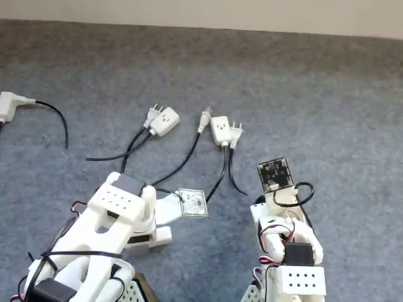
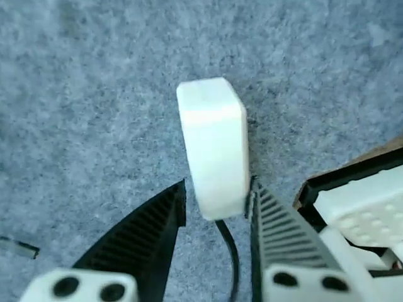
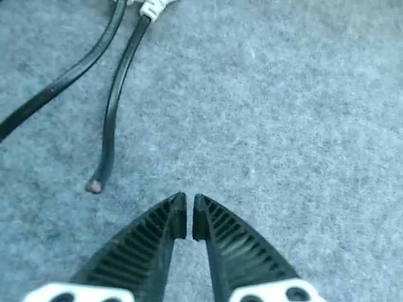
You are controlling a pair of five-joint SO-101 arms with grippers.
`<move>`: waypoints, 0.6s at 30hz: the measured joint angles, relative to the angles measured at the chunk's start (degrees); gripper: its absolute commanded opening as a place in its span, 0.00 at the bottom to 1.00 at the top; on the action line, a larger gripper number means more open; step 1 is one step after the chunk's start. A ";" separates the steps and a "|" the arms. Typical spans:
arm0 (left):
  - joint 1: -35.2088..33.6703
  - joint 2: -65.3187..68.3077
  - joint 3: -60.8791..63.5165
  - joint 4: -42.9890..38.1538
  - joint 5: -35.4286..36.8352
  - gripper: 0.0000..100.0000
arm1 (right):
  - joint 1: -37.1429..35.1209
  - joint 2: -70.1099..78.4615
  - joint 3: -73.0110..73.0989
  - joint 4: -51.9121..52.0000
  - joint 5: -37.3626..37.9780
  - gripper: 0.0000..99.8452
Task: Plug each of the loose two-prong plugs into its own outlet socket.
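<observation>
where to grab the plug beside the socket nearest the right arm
Grip the plug by its body behind the prongs, from above, pinching across its width. It lies flat, prongs at one end, cord at the other, so that likely leaves the prongs free. Mind the socket beside it.

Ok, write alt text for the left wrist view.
A white block lies at the open ridged black fingers of the left gripper, with a black cable running from the end of the block nearest the camera. Behind it is a grey table covering.
</observation>
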 measured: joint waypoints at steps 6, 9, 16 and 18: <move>0.00 -0.35 -2.29 -0.35 -0.26 0.21 | 0.00 0.00 0.00 0.00 0.00 0.03; 0.00 -0.35 -4.40 -0.35 -0.26 0.21 | 0.00 0.00 0.00 0.00 0.00 0.03; -3.34 -0.35 -9.67 -0.35 -4.22 0.21 | 0.00 0.00 0.00 0.00 0.00 0.03; -6.15 -0.35 -10.37 -0.35 -5.63 0.21 | 0.00 0.00 0.00 0.00 0.00 0.03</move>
